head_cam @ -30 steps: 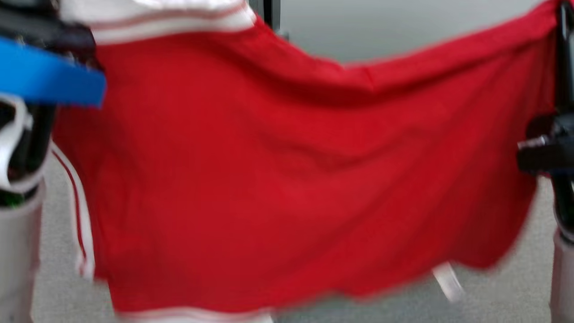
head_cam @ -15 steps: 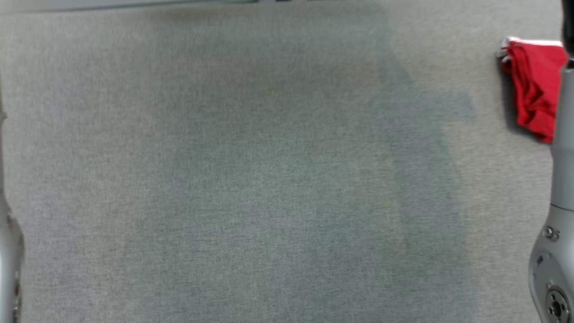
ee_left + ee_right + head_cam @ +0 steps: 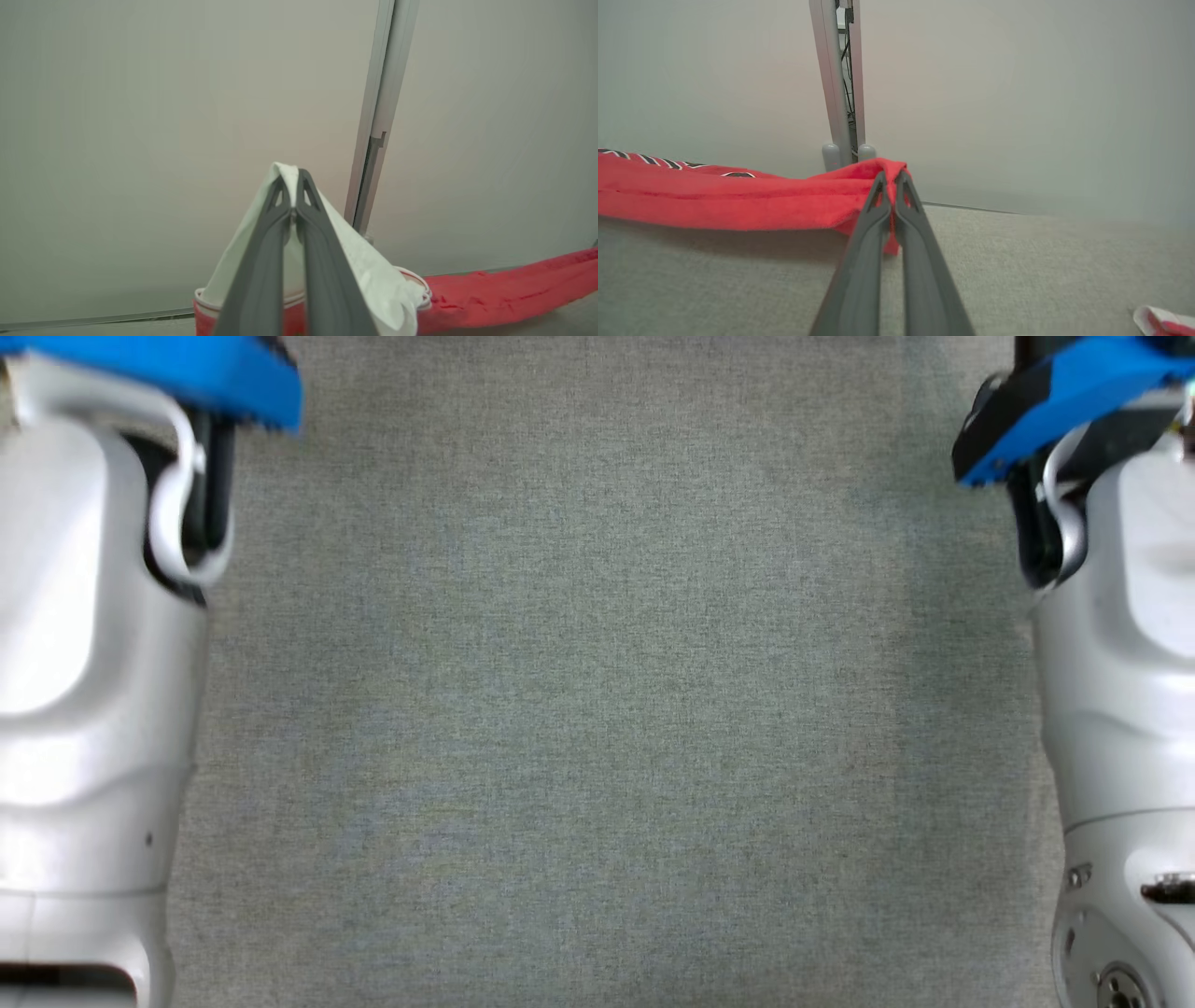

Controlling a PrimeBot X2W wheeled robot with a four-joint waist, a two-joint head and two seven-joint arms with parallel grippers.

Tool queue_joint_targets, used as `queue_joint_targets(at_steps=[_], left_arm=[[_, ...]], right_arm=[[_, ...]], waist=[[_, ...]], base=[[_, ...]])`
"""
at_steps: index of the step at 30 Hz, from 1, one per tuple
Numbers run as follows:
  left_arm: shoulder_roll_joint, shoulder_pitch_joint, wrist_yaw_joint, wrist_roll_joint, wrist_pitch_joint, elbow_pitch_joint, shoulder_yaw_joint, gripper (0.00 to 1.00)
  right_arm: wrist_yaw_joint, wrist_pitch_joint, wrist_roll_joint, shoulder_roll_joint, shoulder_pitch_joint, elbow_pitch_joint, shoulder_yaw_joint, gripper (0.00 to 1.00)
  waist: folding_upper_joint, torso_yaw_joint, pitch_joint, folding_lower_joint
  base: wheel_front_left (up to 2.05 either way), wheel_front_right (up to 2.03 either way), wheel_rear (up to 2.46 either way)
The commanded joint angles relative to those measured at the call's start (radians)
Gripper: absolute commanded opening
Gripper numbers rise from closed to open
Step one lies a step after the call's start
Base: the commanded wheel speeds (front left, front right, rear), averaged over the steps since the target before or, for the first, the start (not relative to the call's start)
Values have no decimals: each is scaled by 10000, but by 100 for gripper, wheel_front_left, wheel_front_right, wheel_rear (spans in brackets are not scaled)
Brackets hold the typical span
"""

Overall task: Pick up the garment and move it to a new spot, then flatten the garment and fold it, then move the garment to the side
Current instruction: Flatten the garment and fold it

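Swinging down, our head camera has changed its picture: a second ago red cloth spread right across it, and now we look at the grey surface (image 3: 597, 709), with the left forearm (image 3: 84, 663) and the right forearm (image 3: 1120, 691) at either edge. We judge that to be the camera's move and the cloth's.

And the garment (image 3: 738, 200) is up between the arms! Our left end effector (image 3: 293, 178) is pinched shut on the white-trimmed edge, with white cloth poking past the tips and draping down both sides of the fingers. Our right end effector (image 3: 891, 179) is clamped on a red corner, a small fold bunched over its tips. From there the top edge runs across as a red band, low over the surface with a shadow under it. Whether any part touches, we cannot tell.

We read this as the carry and lay-down before flattening. To do it well, we would hold both pinches firm and keep the arms well apart, so the edge is taut and level. Then we would lower both together, let the hanging hem meet the surface first, and draw back so the cloth unrolls flat instead of heaping. Slack in the middle is the risk, since it would leave creases to smooth out. We would let go only once the cloth lies down.
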Motion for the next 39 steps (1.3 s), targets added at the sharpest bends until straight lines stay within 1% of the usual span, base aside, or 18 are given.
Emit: queue_joint_targets(at_steps=[1, 5, 8, 11, 15, 18, 21, 26, 29, 31, 34, 36, 39], left_arm=[[7, 351, -42, -128, -196, -76, 94, 0], [139, 1580, -115, -451, -539, -374, 147, 0], [290, 2416, -160, -624, -708, -702, 202, 0], [321, 3334, -58, -777, -865, -1071, 311, 0], [189, 4674, 84, -898, -980, -1632, 292, 0], [164, 5721, 221, -921, -1023, -2130, 209, 0], [174, 6794, 342, -920, -902, -2821, 46, 0], [430, 8672, 785, -1043, -377, -4443, -50, 0], [704, 9807, 1077, -1113, 44, -5501, -44, 0], [912, 10614, 1286, -1112, 338, -6199, -21, 0], [1129, 11658, 1640, -1163, 682, -7113, 54, 0], [1282, 12259, 1851, -1079, 911, -7589, 35, 0], [1242, 12895, 2010, -1246, 1107, -7956, -62, 0]], right_arm=[[-3, -260, 59, -8, 243, 150, -45, 0], [-3, -798, 494, 12, 751, 524, 93, 0], [-3, -1061, 962, 32, 1287, 531, 268, 0], [-3, -1220, 1626, 82, 2042, 242, 529, 0], [-3, -1274, 2261, 83, 3326, -434, 907, 0], [-3, -1277, 2646, 82, 4430, -1324, 1038, 0], [-3, -1281, 2813, -82, 5590, -2158, 1193, 0], [-3, -1086, 3099, -94, 7615, -3809, 1090, 0], [-1, -676, 3267, -9, 8932, -5102, 860, 0], [-1, -230, 3594, 79, 9861, -5996, 762, 0], [-1, 412, 3688, 124, 11085, -7196, 686, 0], [-1, 823, 3694, 151, 11788, -7803, 672, 0], [-1, 1277, 3985, 162, 12467, -8241, 660, 0]], waist=[[0, -7, -20, -3], [0, -107, -241, -3], [0, -190, -562, -3], [0, -203, -1038, -3], [0, -134, -1841, -3], [0, -100, -2487, -3], [0, -105, -3149, -3], [0, -132, -4161, -3], [0, -155, -4624, -3], [0, -164, -4858, -3], [0, -170, -5053, -3], [0, -181, -5134, -3], [0, -199, -5191, -3]], base=[[0, 0, 0], [0, 0, 0], [0, 0, 0], [0, 0, 0], [0, 0, 0], [0, 0, 0], [0, 0, 0], [0, 0, 0], [0, 0, 0], [0, 0, 0], [0, 0, 0], [0, 0, 0], [0, 0, 0]])
